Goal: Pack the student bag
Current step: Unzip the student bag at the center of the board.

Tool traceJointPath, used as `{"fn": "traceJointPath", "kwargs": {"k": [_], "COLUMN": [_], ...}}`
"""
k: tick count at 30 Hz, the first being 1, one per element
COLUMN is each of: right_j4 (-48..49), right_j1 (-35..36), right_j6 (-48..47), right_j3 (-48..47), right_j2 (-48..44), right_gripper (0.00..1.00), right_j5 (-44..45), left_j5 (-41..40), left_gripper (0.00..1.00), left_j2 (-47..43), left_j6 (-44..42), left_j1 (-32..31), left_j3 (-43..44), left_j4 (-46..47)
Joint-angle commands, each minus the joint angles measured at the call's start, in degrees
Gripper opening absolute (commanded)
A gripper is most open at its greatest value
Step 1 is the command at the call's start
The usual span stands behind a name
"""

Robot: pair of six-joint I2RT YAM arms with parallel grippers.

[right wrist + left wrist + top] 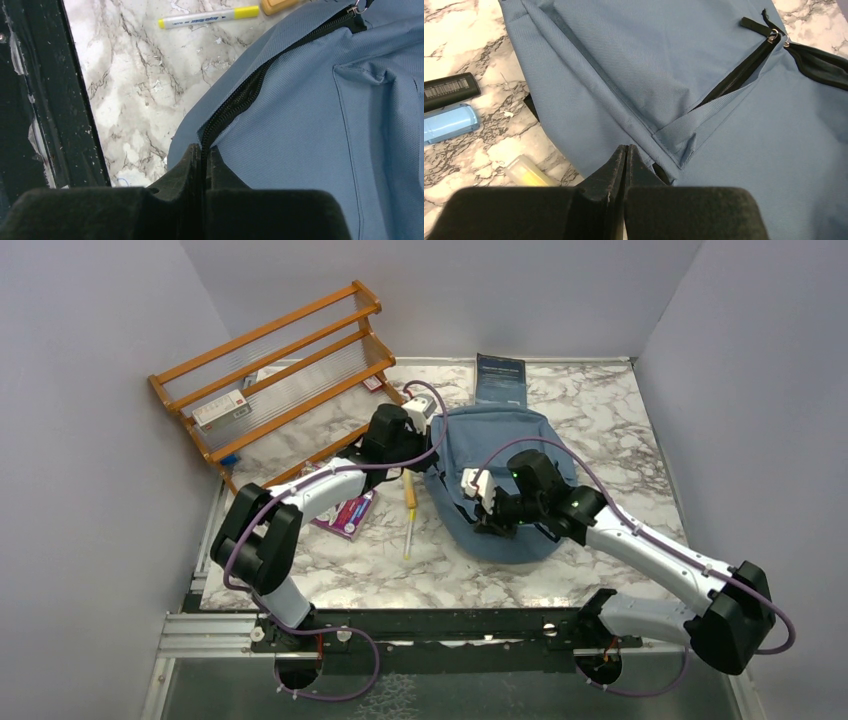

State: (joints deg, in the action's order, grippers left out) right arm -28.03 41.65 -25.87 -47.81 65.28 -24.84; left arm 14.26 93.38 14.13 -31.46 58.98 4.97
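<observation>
Left claw [626, 148] clenched against the student bag [724, 120], right claw [202, 148] clenched at its zipper [235, 97]; marker [210, 17] lettering too small to read.

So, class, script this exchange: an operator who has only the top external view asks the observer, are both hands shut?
Observer: Yes for the left hand. Its fingers are pressed together at the student bag's edge.
Operator: And the other one?
Observer: The right hand is shut too, with its tips at the bag's zipper.
Operator: Is anything lying beside the bag that I can't see?
Observer: A black barcoded bar lies next to a light blue case.
</observation>
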Motion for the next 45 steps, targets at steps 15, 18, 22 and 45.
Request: {"fn": "traceJointPath", "kwargs": {"k": [15, 18, 22, 45], "right_j4": [5.0, -0.1, -5.4, -44.1], "right_j1": [0.5, 0.5, 0.5, 0.5], "right_j6": [19.8, 23.0, 28.4, 115.4], "right_j3": [4.0, 1.9, -0.3, 0.3], "right_j2": [-14.8, -15.7, -15.0, -14.6], "right_gripper": [0.50, 0.50, 0.51, 0.80], "right_j5": [4.4, 14.1, 27.4, 61.5], "left_j5": [3.2, 2.2, -4.9, -8.2], "left_gripper": [0.43, 0.47, 0.48, 0.57], "left_j2": [-14.0, -17.9, -20.6, -9.9], "left_j6": [4.9, 7.1, 6.3, -2.8], "left_j1": [0.9, -1.6, -10.4, -22.1], "left_j3": [-6.2, -10.1, -12.9, -5.6], "left_j4": [5.2, 6.1, 4.8, 2.1]}}
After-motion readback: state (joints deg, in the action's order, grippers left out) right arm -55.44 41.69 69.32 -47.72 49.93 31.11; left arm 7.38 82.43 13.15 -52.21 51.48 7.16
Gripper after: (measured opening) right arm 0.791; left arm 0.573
